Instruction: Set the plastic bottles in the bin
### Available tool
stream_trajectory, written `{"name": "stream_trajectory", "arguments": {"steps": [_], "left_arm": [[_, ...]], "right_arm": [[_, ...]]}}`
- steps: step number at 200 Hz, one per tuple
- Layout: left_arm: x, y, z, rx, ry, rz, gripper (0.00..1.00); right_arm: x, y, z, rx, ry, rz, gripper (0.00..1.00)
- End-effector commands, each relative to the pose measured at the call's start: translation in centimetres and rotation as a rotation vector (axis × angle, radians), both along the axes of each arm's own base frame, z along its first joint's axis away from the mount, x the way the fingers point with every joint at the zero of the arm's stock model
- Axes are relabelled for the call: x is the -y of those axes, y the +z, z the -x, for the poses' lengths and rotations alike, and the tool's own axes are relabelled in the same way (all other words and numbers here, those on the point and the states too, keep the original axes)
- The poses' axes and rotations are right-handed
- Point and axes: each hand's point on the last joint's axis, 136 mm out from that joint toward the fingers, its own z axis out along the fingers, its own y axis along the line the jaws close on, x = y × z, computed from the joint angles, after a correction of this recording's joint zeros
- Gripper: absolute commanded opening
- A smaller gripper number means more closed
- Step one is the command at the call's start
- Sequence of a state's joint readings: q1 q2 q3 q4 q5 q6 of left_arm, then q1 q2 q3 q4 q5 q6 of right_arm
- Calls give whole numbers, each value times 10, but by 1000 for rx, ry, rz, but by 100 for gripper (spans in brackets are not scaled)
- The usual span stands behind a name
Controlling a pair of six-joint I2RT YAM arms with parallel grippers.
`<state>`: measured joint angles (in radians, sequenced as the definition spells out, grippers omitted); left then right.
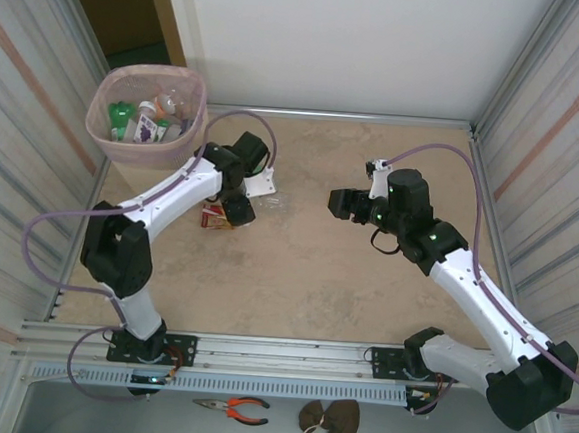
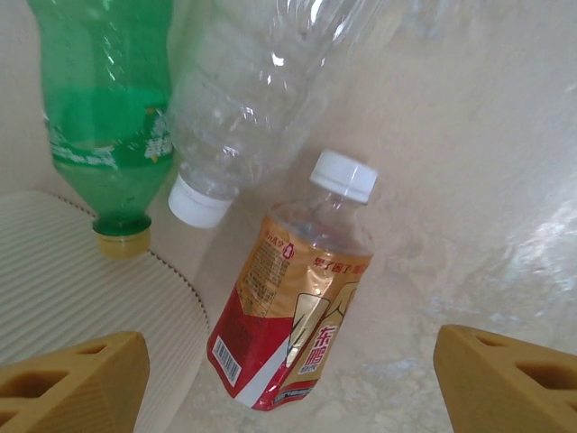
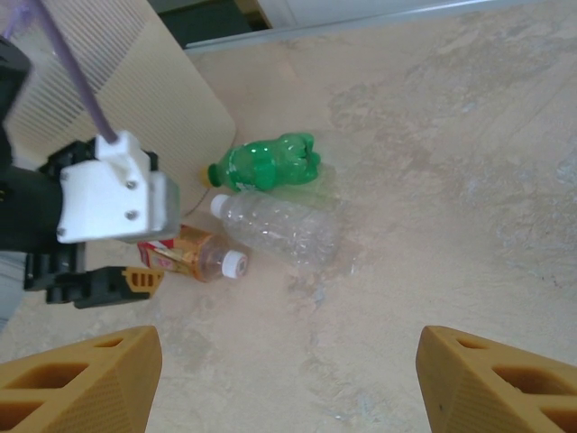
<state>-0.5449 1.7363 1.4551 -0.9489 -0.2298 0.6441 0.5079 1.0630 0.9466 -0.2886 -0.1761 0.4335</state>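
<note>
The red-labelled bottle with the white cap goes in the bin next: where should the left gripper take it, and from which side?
Probably grip the red-labelled bottle across its labelled middle, from straight above. It lies flat under the open left gripper, while its cap end sits close to the clear bottle.

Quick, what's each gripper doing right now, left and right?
Left gripper: open, empty, above the red-label bottle.
Right gripper: open, empty.

Light: bright, even, from above | Shadows: soft, short | Glare: pale sheen on table [image 2: 532, 244] | Focus: wrist views slightly soft
</note>
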Motion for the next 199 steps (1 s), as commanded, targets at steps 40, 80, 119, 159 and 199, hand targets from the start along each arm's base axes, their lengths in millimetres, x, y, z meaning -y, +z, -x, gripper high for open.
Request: {"name": "stream_trajectory", "arguments": {"steps": [40,80,119,159,199], "left_arm": [[-16,-51,-6,-19,-9,-186,84],[-26,-70,-7,-46,2,-261,86],[-31,-78,1,-87,12,-256,84],[-35,-89,24,-174,45,-242,80],[-35,-89,37,-217,75,-221,73]], "right_arm": [[-1,14,-1,34,2,-8,73],[3,13,2,41,-7,-1,73],[5,13,4,44,-9,6,74],[6,15,4,55,-8,10,74],[3,15,4,53,6,8,74]]}}
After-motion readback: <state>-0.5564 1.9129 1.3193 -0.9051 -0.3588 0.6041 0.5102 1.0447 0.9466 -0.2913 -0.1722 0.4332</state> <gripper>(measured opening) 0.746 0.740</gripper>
